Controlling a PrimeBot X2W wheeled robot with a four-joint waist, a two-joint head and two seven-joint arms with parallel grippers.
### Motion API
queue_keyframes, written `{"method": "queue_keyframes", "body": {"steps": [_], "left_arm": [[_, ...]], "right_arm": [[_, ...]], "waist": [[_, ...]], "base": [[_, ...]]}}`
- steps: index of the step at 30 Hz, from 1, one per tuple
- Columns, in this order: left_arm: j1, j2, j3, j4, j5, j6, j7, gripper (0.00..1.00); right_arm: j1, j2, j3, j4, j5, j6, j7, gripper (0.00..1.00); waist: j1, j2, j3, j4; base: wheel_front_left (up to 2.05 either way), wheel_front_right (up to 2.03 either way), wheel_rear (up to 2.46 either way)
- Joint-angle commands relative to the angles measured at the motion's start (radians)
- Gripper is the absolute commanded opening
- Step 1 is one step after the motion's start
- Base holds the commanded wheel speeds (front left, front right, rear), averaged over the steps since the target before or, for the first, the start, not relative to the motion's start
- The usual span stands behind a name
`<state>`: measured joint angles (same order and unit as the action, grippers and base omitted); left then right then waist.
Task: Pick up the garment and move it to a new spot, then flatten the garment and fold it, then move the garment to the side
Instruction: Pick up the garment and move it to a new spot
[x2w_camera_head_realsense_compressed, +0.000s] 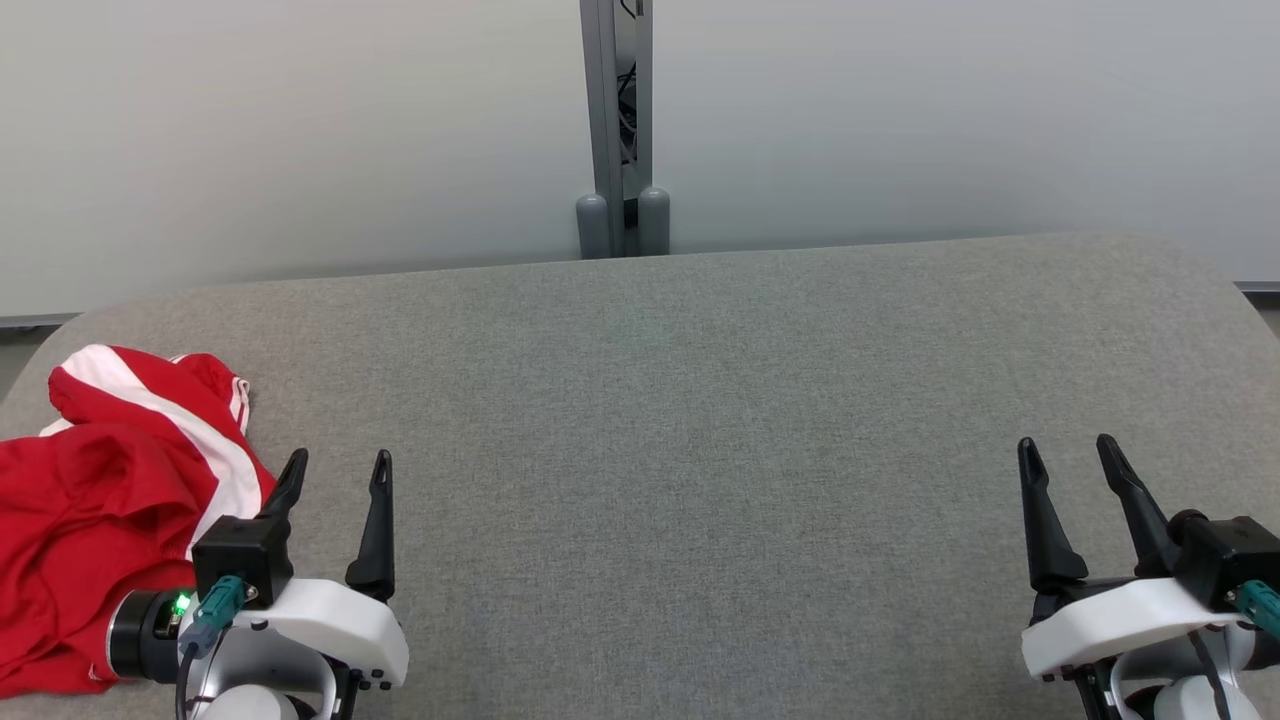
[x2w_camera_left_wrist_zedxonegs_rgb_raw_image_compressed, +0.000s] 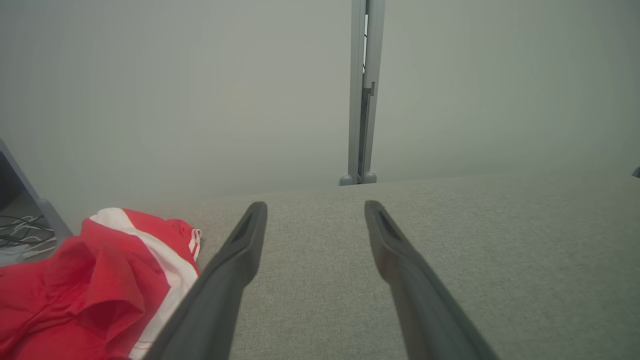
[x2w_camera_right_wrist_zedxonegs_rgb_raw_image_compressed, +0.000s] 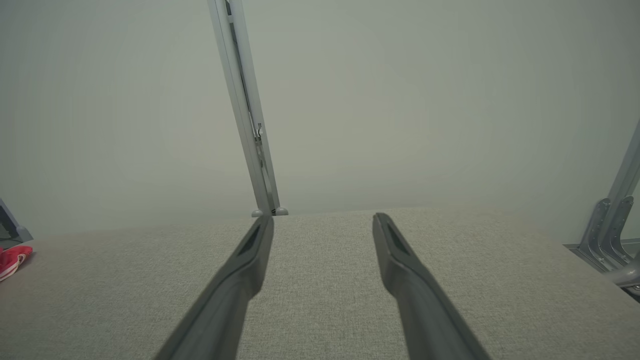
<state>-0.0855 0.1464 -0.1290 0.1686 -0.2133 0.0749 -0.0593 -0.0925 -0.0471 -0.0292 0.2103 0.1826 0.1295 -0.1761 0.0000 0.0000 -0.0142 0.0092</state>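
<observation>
A crumpled red garment (x2w_camera_head_realsense_compressed: 95, 500) with white stripes lies in a heap at the left end of the grey table (x2w_camera_head_realsense_compressed: 700, 420). My left gripper (x2w_camera_head_realsense_compressed: 338, 462) hovers open just to its right, fingers pointing away from me, nothing between them. In the left wrist view the garment (x2w_camera_left_wrist_zedxonegs_rgb_raw_image_compressed: 95, 290) sits left of the open left gripper (x2w_camera_left_wrist_zedxonegs_rgb_raw_image_compressed: 315, 207). At the lower right my right gripper (x2w_camera_head_realsense_compressed: 1068, 450) is open and empty, far from the cloth. A small corner of the garment (x2w_camera_right_wrist_zedxonegs_rgb_raw_image_compressed: 12, 260) shows at the left edge of the right wrist view, well left of the right gripper (x2w_camera_right_wrist_zedxonegs_rgb_raw_image_compressed: 324, 220).
Behind the table's far edge stands a grey post (x2w_camera_head_realsense_compressed: 618, 130) with two rounded feet, against pale wall panels. Loose cables (x2w_camera_left_wrist_zedxonegs_rgb_raw_image_compressed: 22, 235) lie on the floor beyond the table's left end. A metal bracket (x2w_camera_right_wrist_zedxonegs_rgb_raw_image_compressed: 612, 235) stands off the table's right end.
</observation>
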Motion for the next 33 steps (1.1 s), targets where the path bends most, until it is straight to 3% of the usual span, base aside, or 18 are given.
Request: {"method": "queue_keyframes", "body": {"steps": [1,8,25,33], "left_arm": [[0.002,0.008,-0.001,0.000,-0.006,0.007,-0.002,1.00],[-0.018,0.012,-0.001,-0.007,-0.008,0.011,-0.006,1.00],[-0.022,0.022,0.035,-0.008,-0.038,0.039,-0.046,1.00],[-0.009,0.026,0.045,-0.016,-0.050,0.050,-0.059,1.00]], "right_arm": [[0.004,-0.005,-0.004,0.002,-0.005,0.002,-0.007,1.00],[0.001,-0.005,0.009,-0.012,-0.017,0.002,-0.008,1.00],[-0.040,-0.006,0.098,-0.036,-0.015,0.002,0.015,1.00],[-0.056,-0.007,0.129,-0.042,-0.014,0.002,0.012,1.00]], "waist": [[0.0000,0.0000,0.000,0.004],[0.0000,0.0000,0.005,0.043],[0.0000,0.0000,0.030,0.292],[0.0000,0.0000,0.039,0.354]], "base": [[0.00,0.00,0.00],[0.00,0.00,0.00],[0.00,0.00,0.00],[0.00,0.00,0.00]]}}
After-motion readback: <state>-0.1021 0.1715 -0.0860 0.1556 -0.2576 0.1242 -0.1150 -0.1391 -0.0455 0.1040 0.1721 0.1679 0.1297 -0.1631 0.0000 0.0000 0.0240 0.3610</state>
